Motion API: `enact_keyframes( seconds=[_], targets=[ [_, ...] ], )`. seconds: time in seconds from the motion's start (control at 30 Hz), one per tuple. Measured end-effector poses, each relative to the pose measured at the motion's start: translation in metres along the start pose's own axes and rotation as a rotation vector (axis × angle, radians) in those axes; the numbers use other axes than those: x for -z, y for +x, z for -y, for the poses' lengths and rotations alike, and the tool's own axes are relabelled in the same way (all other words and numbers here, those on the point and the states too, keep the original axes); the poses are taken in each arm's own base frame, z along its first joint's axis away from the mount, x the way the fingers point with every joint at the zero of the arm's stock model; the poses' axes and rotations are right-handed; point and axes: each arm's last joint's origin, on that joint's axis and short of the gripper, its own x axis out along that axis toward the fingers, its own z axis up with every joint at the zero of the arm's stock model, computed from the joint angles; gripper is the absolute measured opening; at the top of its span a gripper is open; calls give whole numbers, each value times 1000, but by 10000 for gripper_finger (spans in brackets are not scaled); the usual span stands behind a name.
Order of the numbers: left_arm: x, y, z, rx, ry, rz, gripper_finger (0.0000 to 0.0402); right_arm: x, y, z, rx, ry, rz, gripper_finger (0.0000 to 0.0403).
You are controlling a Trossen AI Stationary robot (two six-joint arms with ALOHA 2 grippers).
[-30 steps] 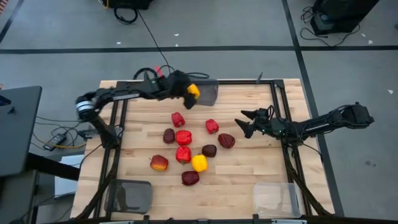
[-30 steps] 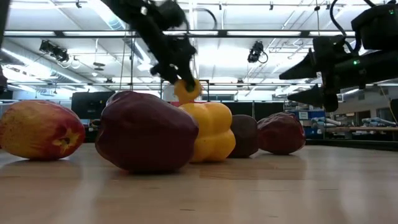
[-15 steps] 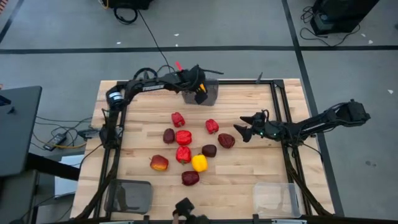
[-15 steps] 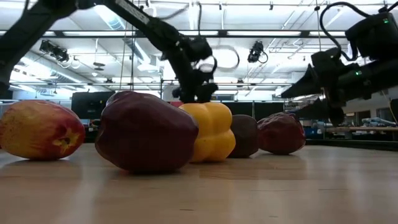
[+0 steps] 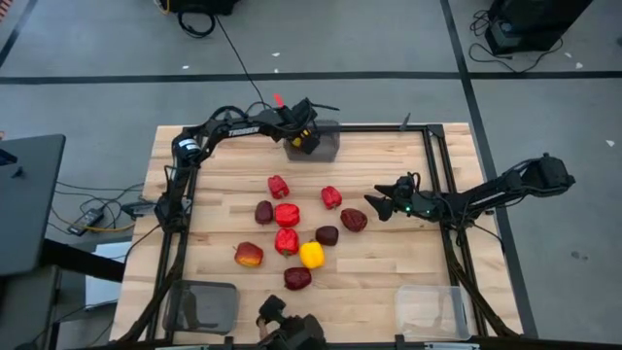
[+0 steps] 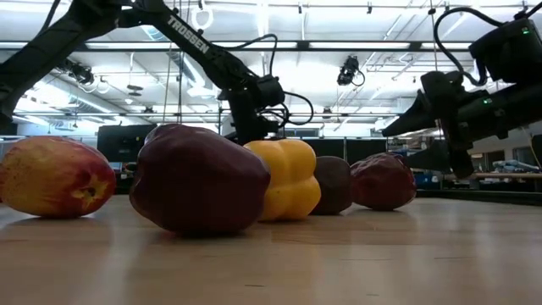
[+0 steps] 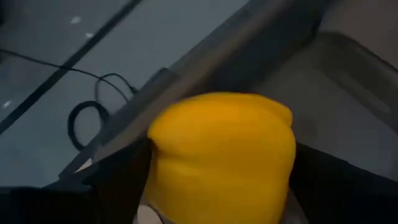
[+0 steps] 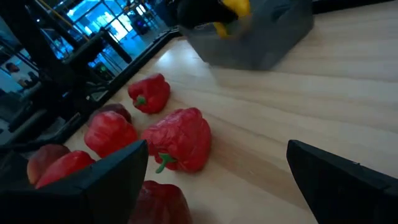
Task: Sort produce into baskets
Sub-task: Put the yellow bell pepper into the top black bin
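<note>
My left gripper [image 5: 303, 137] is shut on a yellow pepper [image 7: 221, 158] at the left end of the dark grey basket [image 5: 324, 146] at the table's far edge. My right gripper [image 5: 379, 204] is open and empty, just right of a maroon fruit [image 5: 354, 220]. In mid-table lie a second yellow pepper [image 5: 311, 255], several red peppers [image 5: 286, 215], other maroon fruits [image 5: 263, 212] and a red-orange fruit [image 5: 249, 255]. A second grey basket [image 5: 204, 306] stands near left and a clear one [image 5: 432, 309] near right. My left gripper pinches the yellow pepper between its two fingers [image 7: 118, 180], on two opposite sides [image 7: 163, 168]. The fingers come slanting down from the table's left. The pepper sits over the grey basket's inside [image 7: 348, 93]; whether it touches the basket's floor I cannot tell.
The table has a dark frame rail along each side [image 5: 442, 175]. A dark object [image 5: 287, 331] shows at the near edge. In the right wrist view a red pepper [image 8: 177, 140] lies closest ahead, with bare wood to the right of it.
My left gripper has carried the yellow pepper toward the table's right and down, from beside the far grey basket to over its left end, still shut on it. My right gripper has drifted a little toward the near edge, closer to the maroon fruit, still open.
</note>
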Motion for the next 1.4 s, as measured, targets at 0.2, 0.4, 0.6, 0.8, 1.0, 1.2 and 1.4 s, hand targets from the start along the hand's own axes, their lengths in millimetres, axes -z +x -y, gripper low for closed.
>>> enact_keyframes(
  seconds=[0.2, 0.4, 0.6, 0.8, 1.0, 1.2, 1.4],
  targets=[
    [-2, -1, -4, -37, -28, -3, 384, 2, -1, -2, -13, -10, -9, 393],
    [-2, -15, 7, -7, 99, -57, 384, 1, -1, -1, 11, -38, 14, 393],
    [-15, -51, 22, 20, 218, 21, 383, 2, -1, -1, 7, -65, 0, 393],
    [3, -113, 60, 213, 436, -17, 383, 5, -3, -3, -8, -105, -17, 393],
    [55, -167, 125, 487, 662, -128, 383, 4, -3, -2, -2, -132, -11, 393],
    [111, -202, 186, 616, 836, -89, 383, 2, -1, -1, 1, -140, 0, 393],
    [145, -227, 218, 642, 729, -42, 383, -1, 0, -4, -57, -113, -2, 393]
  ],
)
